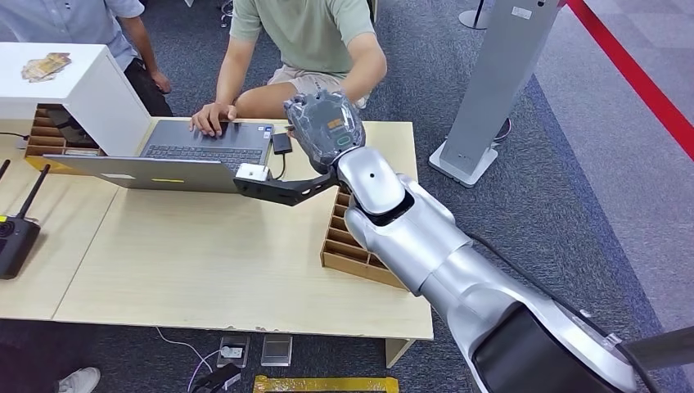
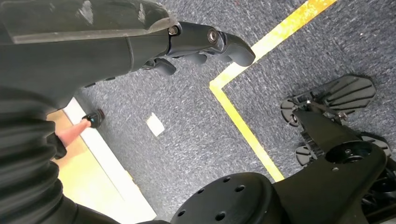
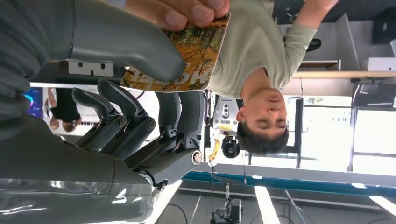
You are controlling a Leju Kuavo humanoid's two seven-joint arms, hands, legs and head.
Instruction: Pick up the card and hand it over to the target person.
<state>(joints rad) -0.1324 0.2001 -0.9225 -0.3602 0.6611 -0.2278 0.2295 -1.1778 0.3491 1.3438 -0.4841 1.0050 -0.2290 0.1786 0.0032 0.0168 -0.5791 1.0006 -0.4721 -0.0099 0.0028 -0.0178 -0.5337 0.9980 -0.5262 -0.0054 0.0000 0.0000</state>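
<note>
quantities: two persons (image 1: 315,41) (image 1: 82,24), one laptop (image 1: 209,147), one card (image 3: 187,56), two divided cardboard trays (image 1: 352,241) (image 1: 45,139), one remote controller (image 1: 15,237), one table (image 1: 205,270).

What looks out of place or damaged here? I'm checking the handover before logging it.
Nothing looks damaged or spilled. The card is flat and unbent, pinched under the right hand's thumb while a person's fingers grip its other edge. On the carpet lies a small white scrap, the one stray item.
</note>
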